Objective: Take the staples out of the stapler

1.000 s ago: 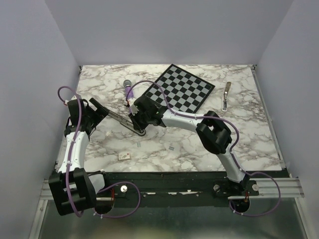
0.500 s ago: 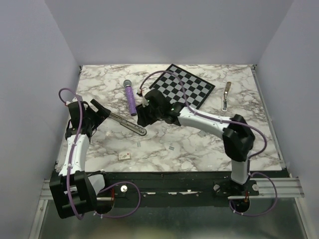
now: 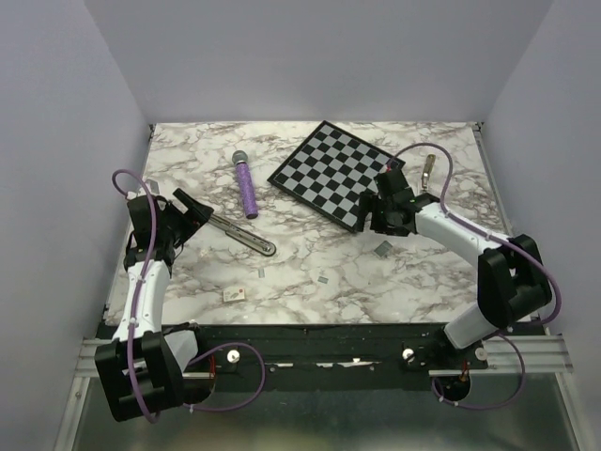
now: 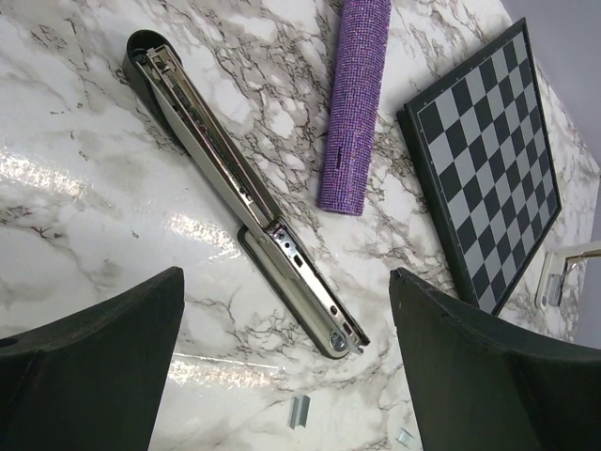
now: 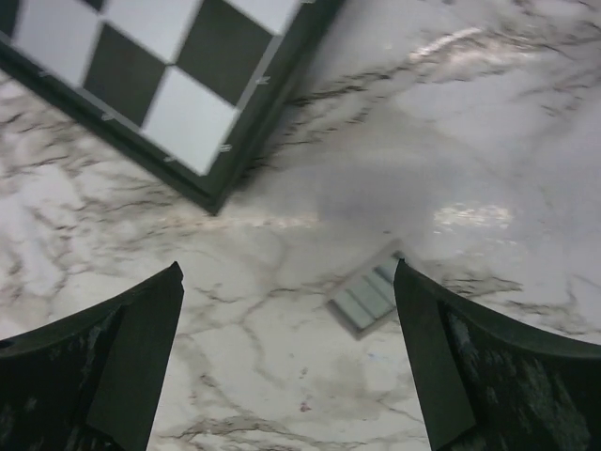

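Note:
The stapler lies flat on the marble, swung open, its metal channel facing up. My left gripper hovers at its left end, open, with the stapler's far half between the spread fingers and nothing gripped. My right gripper is open over the table right of centre, by the chessboard's near corner. A short strip of staples lies flat on the marble just inside its right finger. Smaller staple bits lie near the stapler's tip.
A purple cylinder with a grey head lies behind the stapler. A chessboard sits at the back centre, tilted. A slim metal tool lies at the back right. A small tan piece rests near the front edge.
My right arm has swung from the stapler to the right and its jaws have opened. A strip of staples now lies on the table beneath it. The left arm barely moved.

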